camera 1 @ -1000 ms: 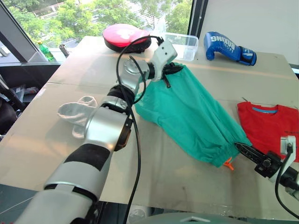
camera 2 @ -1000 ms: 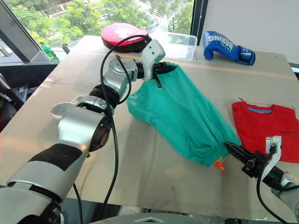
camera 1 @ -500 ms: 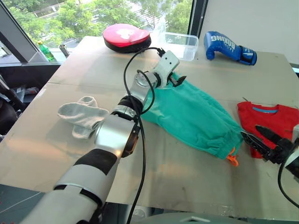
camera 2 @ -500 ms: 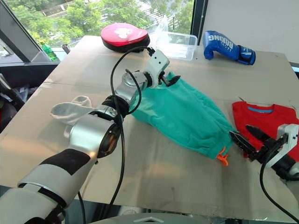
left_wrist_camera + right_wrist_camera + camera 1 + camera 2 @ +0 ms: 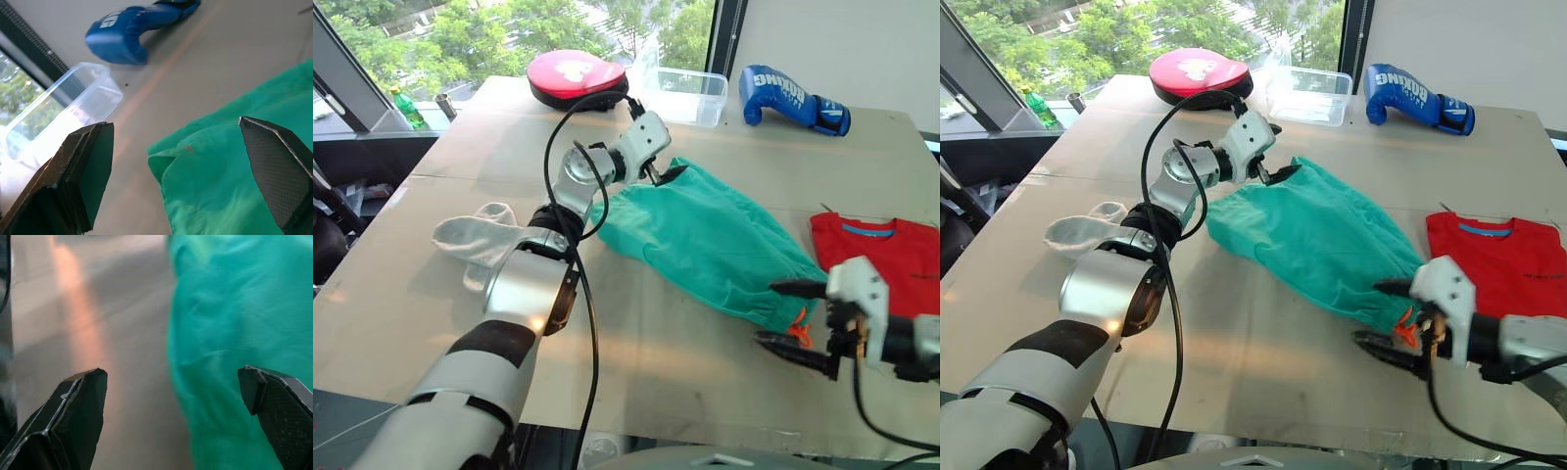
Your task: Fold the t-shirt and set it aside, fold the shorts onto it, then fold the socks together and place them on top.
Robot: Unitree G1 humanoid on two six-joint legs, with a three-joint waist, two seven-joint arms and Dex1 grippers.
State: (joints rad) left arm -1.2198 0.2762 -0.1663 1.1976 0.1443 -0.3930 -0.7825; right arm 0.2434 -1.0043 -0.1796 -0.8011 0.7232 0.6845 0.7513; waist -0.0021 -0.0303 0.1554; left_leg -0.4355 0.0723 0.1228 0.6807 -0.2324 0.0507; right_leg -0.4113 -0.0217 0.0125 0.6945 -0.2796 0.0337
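Left eye view — shorts [image 5: 720,238] flat on table | both jaws spread, empty

I count one pair of teal shorts [image 5: 715,240] spread across the middle of the table [image 5: 636,372], one red t-shirt [image 5: 881,259] and two grey socks [image 5: 475,240] lying bunched together. Beyond those I see one blue boxing glove [image 5: 793,98], one clear plastic tub [image 5: 690,93], one red-pink round pad [image 5: 576,76] and one green bottle [image 5: 408,108] past the table's edge.
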